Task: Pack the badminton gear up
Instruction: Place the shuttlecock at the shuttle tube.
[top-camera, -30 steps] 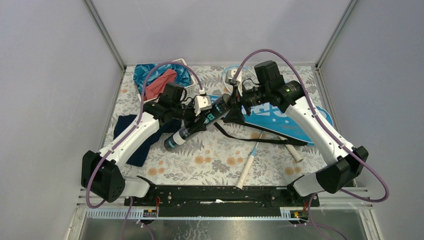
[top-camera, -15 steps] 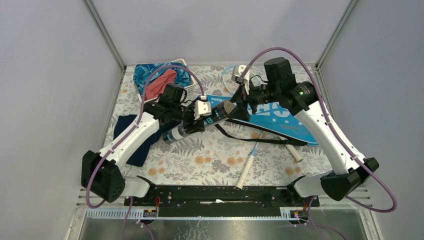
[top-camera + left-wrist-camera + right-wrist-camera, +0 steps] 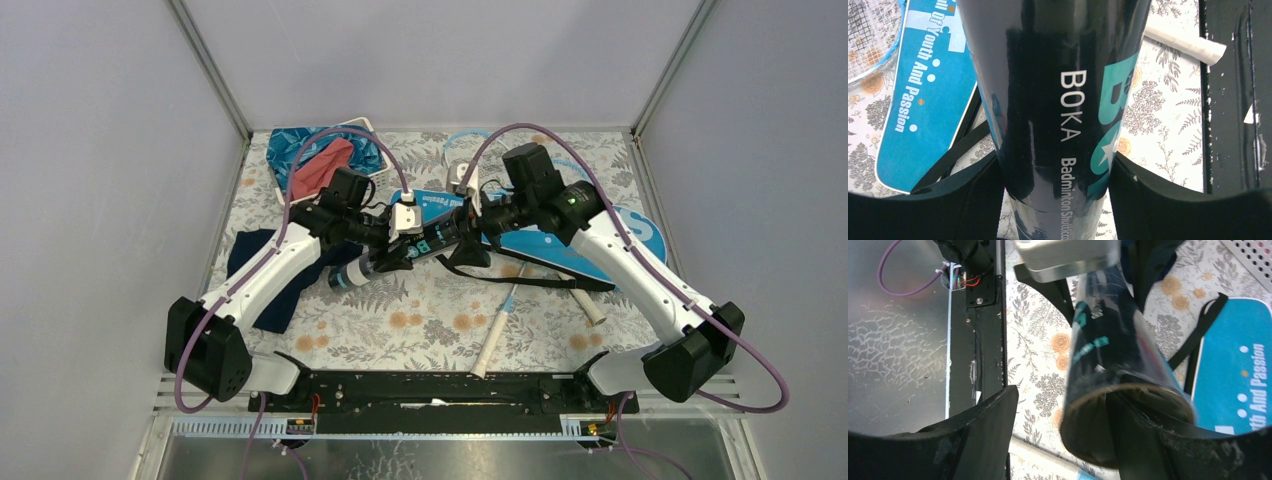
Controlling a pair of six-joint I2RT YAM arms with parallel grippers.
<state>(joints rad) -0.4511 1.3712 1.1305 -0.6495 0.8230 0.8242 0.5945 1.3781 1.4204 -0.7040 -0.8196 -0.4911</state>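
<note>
Top external, one tube (image 3: 438, 238), one bag (image 3: 545, 250)

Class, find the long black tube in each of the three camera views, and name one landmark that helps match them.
Top external: black tube at the picture's centre, lying slantwise.
Left wrist: fills the middle, lettered "BOKA".
Right wrist: its open end, lower centre.
Shared landmark: the blue bag, beside the tube in all three.

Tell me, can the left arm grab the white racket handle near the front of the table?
Probably not yet. The left gripper is shut on the black tube, so it is busy. The racket handle itself lies uncovered on the table.
</note>
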